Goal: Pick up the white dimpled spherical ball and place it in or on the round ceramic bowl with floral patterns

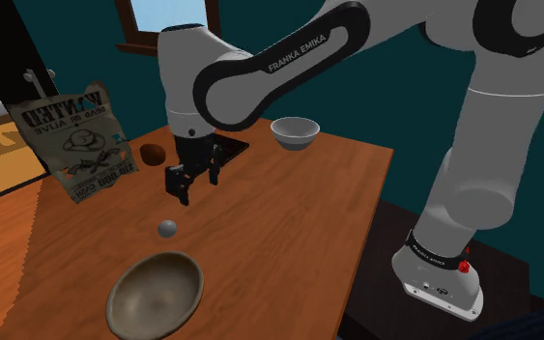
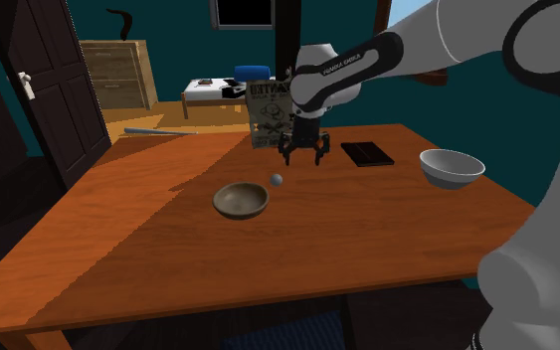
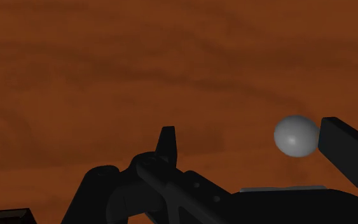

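Hung with the gripper [image 1: 193, 185] spread open above the pale grey ball [image 1: 167, 228], resting on the table [image 1: 289, 222] left of centre in the shoulder view, close beside one finger [image 3: 346, 149]; probably needed centring before lowering, lest nudged into rolling.

I'm working at a brown wooden table [image 2: 168, 259], bare grain running under me in the wrist view. Teal walls [image 1: 386, 97] are closing in the room. A wood-framed window [image 1: 163, 12] is showing pale blue behind the table in the shoulder view. In the second exterior view a dark panelled door [image 2: 54, 99] with a white handle [image 2: 25, 85] is standing at the left, a light wooden dresser [image 2: 118, 75] and a low white table [image 2: 208, 95] are sitting farther back on an orange floor [image 2: 148, 125]. Light is brightening the table's left side there.
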Robot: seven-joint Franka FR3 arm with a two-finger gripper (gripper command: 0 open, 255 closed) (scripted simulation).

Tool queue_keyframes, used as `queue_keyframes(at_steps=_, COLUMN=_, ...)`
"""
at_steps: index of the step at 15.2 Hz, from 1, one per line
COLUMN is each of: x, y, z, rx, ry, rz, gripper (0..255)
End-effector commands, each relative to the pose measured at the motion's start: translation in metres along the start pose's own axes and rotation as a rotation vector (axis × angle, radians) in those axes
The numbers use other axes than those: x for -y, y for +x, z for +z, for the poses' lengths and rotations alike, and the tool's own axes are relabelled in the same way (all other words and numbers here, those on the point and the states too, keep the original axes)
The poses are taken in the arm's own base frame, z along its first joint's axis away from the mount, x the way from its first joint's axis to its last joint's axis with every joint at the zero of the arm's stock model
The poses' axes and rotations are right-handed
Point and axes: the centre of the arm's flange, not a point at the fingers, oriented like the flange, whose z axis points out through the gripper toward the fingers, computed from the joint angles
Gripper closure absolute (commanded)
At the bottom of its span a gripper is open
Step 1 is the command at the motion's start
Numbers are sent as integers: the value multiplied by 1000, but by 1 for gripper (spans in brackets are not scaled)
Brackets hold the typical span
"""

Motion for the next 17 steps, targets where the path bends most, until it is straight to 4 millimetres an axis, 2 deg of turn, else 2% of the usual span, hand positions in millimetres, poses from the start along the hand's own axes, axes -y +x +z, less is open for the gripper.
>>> queue_keyframes(at_steps=1, x=21, y=11, z=15, rx=-1, ry=0, rz=0, gripper=0)
queue_keyframes(at_steps=6, x=71, y=42, z=44, rx=-5, ry=-1, rz=-4, gripper=0)
queue_keyframes(at_steps=14, x=75, y=44, z=86, rx=-5, ry=-1, rz=-4, gripper=0)
queue_keyframes(at_steps=17, x=75, y=44, z=86, rx=-5, ry=-1, rz=-4, gripper=0)
